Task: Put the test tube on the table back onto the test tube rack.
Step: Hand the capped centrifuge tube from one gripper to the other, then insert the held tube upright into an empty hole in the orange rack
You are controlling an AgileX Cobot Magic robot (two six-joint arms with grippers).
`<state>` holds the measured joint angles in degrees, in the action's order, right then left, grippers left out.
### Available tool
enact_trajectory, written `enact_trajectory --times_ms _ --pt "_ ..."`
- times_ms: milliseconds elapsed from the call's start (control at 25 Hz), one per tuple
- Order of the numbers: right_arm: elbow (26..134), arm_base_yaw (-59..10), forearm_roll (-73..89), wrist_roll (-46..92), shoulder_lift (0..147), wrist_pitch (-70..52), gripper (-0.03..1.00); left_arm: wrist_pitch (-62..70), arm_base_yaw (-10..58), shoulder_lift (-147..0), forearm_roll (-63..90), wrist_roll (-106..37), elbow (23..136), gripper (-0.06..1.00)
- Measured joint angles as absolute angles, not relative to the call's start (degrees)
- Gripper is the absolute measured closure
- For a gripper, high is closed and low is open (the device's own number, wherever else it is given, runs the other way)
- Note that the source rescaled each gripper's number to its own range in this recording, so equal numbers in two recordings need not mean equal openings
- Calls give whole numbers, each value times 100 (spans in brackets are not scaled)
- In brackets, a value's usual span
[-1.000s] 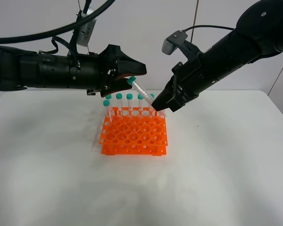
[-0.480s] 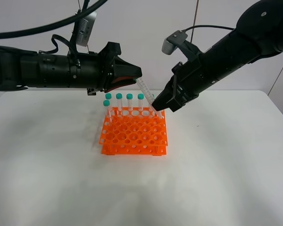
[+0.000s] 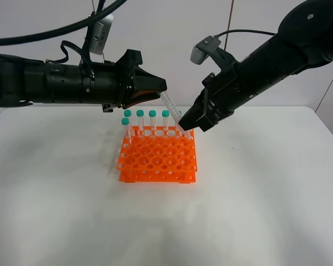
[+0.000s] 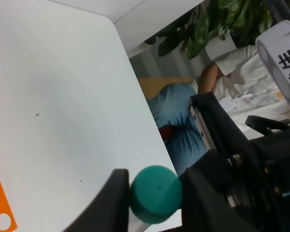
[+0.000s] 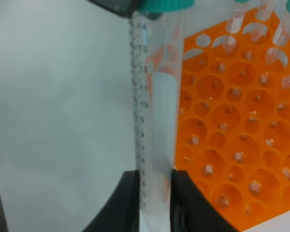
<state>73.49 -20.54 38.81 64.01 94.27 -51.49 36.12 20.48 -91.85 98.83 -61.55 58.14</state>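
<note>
My left gripper (image 3: 161, 88) has clamped onto the teal cap of the tube (image 3: 170, 106). The right gripper (image 3: 186, 128) pinches its lower end, above the rack (image 3: 155, 162) at 1 o'clock. The tube's printed scale is too blurred to read.

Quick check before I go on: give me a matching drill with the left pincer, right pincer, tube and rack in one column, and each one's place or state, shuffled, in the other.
Column one:
1. left pincer
2. right pincer
3. tube
4. rack

Column two:
A. stands on the table
B. shut on the cap
C. tilted, held off the table
D. shut on the tube's lower end

Pairs: 1-B, 2-D, 3-C, 4-A
</note>
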Motion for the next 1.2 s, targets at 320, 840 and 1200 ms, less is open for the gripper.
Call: enact_trajectory --times_ms 320,840,1200 --pt "7377 -2054 3746 5812 9110 -5034 2 3536 2048 -9185 9883 -6155 5814 94" --pt "7977 -1042 -154 726 8213 -6468 -3 3340 2048 -9191 9444 -6155 5814 94" --pt "7965 172 -147 580 8201 -6952 -3 3464 2048 -9191 9434 -6081 5814 94"
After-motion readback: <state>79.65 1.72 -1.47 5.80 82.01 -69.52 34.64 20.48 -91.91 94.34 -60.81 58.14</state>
